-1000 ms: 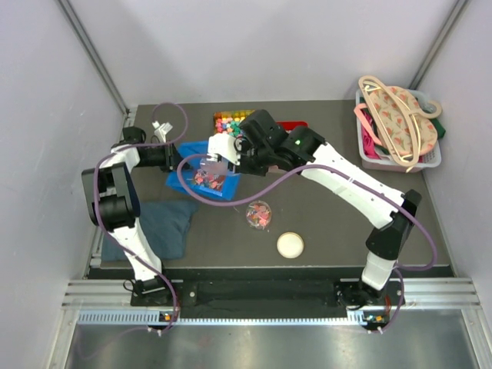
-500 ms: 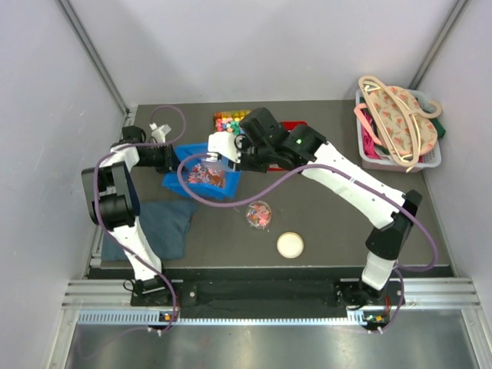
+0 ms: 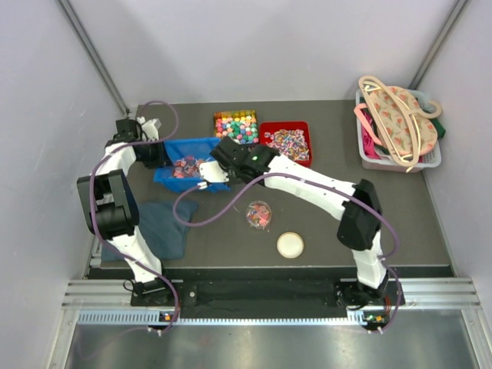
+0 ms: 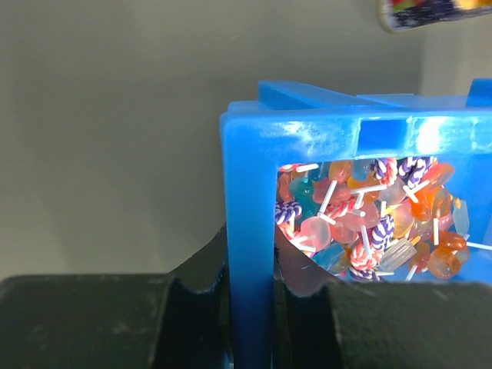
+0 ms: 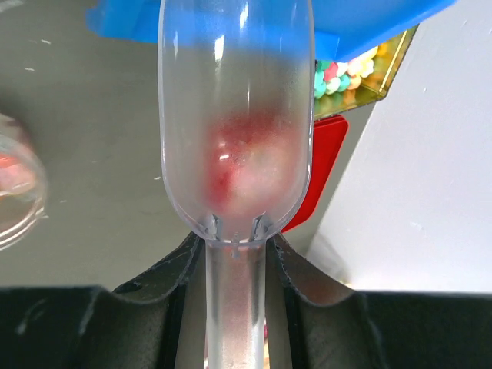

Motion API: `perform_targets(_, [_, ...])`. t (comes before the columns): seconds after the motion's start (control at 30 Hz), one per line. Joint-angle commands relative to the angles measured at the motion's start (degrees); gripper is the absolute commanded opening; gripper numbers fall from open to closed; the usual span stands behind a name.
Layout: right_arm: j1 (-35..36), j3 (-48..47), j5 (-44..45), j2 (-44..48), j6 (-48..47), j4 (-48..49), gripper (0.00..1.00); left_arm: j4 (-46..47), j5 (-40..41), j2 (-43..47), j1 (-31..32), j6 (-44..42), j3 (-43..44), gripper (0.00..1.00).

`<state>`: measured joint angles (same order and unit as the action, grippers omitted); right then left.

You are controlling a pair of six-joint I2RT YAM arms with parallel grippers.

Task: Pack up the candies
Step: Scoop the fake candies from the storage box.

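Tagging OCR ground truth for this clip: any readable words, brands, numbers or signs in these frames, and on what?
No readable text in any view.
No print visible on the blue plastic bin, the clear plastic scoop, the red tray or the round cream lid.
The wrapped candies show stripes only; any lettering is too small to tell.

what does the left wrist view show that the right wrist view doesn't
Only the left wrist view: the left tool clamped on the wall of the blue bin, and the candies heaped inside it, many with white sticks.

Only the right wrist view: the right tool gripping a clear scoop with something reddish and blurred in its bowl, a round clear tub at the left edge, and a red tray.

Both: the blue bin, which in the right wrist view is only an edge along the top.
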<state>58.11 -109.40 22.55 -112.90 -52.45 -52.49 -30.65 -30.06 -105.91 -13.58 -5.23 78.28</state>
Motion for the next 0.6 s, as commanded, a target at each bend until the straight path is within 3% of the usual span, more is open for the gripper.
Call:
perform_targets(0.0, [0.78,-5.12,8.91,-3.81,-5.20,3.97,0.00,0.86,1.14,4.39,0.66,2.95,0.65,0.00])
perform_targets(0.3, [2.62,-8.10,12.17,-9.44,-9.51,6.17,0.00,5.07,6.24,8.78,3.38,1.55,-1.72,0.00])
perform_targets(0.57, [3.06,-10.74,12.52,-12.52,-11.01,4.68,0.00,9.12,14.07,13.80,10.68,-1.36,-4.72,0.00])
